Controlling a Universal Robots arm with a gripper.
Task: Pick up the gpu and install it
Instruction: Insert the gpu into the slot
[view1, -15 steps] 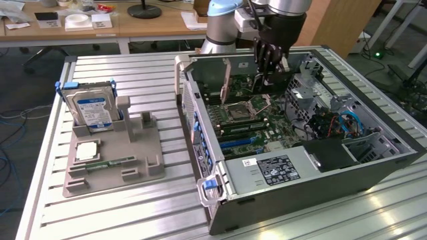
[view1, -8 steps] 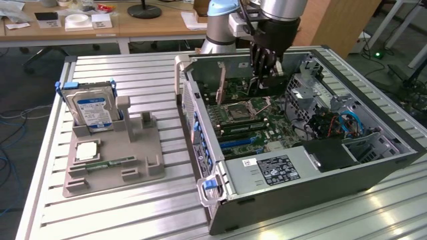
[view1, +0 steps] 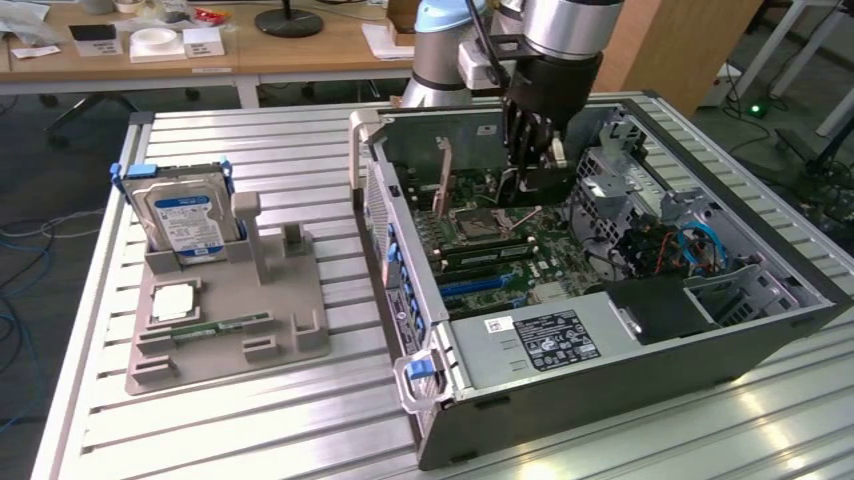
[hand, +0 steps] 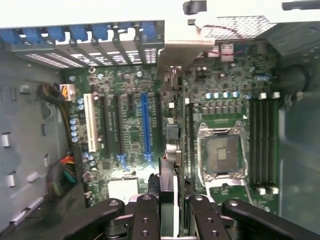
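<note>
While inside the open computer case (view1: 603, 372), end effector (hand: 172, 201) clamped on the gpu (hand: 168, 176).

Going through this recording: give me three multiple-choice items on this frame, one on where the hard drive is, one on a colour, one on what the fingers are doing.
1. The hard drive stands:
A. upright in the grey holder on the table, at the exterior view's left of the computer case
B. inside the case
C. on the wooden desk

2. The long expansion slot on the motherboard is:
A. red
B. blue
C. yellow

3. The fingers are:
A. open and empty
B. shut on the hard drive
C. shut on the gpu

Answers:
1 A, the blue-labelled drive sits in the holder, outside the case.
2 B, the slot shows blue in the wrist view.
3 C, the card's thin edge runs between the fingers, over the motherboard.
</note>
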